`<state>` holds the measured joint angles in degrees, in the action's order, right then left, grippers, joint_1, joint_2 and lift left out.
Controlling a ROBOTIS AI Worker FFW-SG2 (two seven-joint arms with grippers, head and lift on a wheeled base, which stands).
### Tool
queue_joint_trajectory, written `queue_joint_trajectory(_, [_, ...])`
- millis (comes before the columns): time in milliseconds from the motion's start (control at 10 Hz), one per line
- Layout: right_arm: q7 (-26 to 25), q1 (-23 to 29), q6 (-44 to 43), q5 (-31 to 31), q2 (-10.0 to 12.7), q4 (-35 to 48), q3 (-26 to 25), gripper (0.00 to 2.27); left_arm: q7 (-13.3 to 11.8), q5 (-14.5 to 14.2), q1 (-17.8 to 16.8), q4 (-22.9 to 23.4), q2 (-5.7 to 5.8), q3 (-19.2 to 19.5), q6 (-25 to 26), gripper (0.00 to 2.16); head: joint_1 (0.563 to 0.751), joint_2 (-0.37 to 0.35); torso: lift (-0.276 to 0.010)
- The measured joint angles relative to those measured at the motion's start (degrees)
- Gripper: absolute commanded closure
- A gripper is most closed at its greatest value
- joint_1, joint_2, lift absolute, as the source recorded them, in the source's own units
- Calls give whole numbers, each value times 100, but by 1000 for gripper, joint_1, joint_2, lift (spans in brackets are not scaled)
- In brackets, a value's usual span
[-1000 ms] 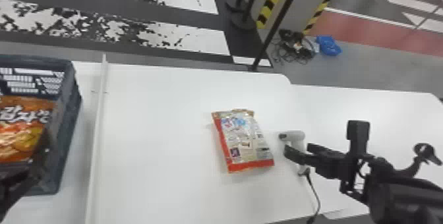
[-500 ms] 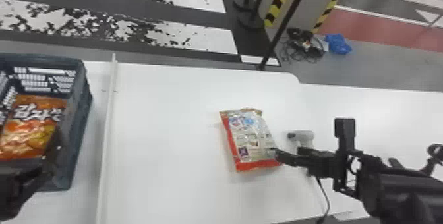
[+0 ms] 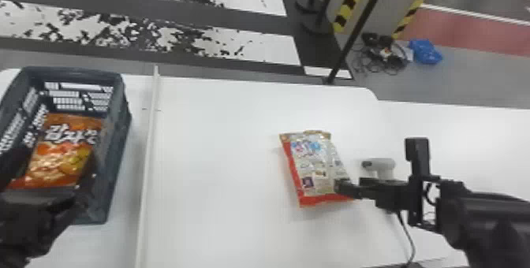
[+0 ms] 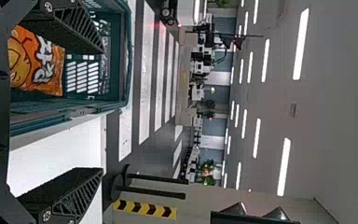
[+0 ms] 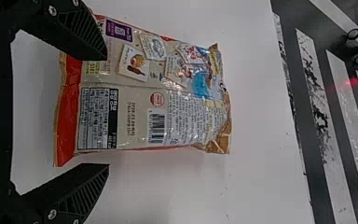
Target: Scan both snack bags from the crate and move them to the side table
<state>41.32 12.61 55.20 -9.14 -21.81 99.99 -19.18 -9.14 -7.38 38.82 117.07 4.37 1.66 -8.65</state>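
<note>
- Near left, the left gripper [image 3: 53,164] is at the crate [image 3: 118,149], fingers spread apart; it hides part of the crate's near end, and the crate is cut off at the view's left edge.
- Inside the crate lies an orange snack bag [image 3: 65,149], its near end partly covered by the gripper.
- Near right, the right gripper [image 3: 351,185] has its fingers apart; the right wrist view shows one finger [image 5: 86,39] over a corner of the second snack bag [image 3: 315,164], the other beside it.
- That bag lies on the white table [image 3: 217,168], right of a long pale strip [image 3: 150,149]; the right wrist view adds a barcode on its upper side.
- Just beyond the right gripper, a pale scanner [image 3: 380,164] has its handle partly hidden.
- Far right, a blue bundle [image 3: 426,51] lies on the floor beside tangled cables [image 3: 380,56], hard to tell apart.
</note>
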Motion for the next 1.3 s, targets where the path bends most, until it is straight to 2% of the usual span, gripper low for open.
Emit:
queue_joint_trajectory(300, [174,-384,-2,216,-157,-508,349,120,-1,0,11,6,2,-2,-1,100,695,-236,-75])
queue_joint_trajectory(400, [184,-453,-5,264,-169,-613,440,161,0,0,19,8,3,0,-9,100,695,-233,-75])
queue_joint_trajectory(500, [247,-513,-16,335,-185,-707,537,323,0,0,26,9,3,1,-15,100,695,-228,-75])
queue_joint_trajectory(600, [355,-558,-46,442,-196,-784,628,650,-1,0,29,9,3,1,-18,100,695,-225,-75])
queue_joint_trajectory(700, [522,-578,-124,578,-200,-825,690,1690,-1,0,29,9,3,2,-18,100,695,-219,-75])
queue_joint_trajectory(800, [575,-584,-201,692,-200,-842,733,2051,-1,0,29,8,3,6,-18,100,695,-216,-75])
queue_joint_trajectory(900, [591,-589,-224,795,-198,-845,759,2256,0,0,29,7,3,9,-18,100,695,-218,-75])
queue_joint_trajectory(1300, [865,-465,-536,1087,-196,-679,745,2256,0,-5,33,-2,3,19,-18,100,695,-214,-75])
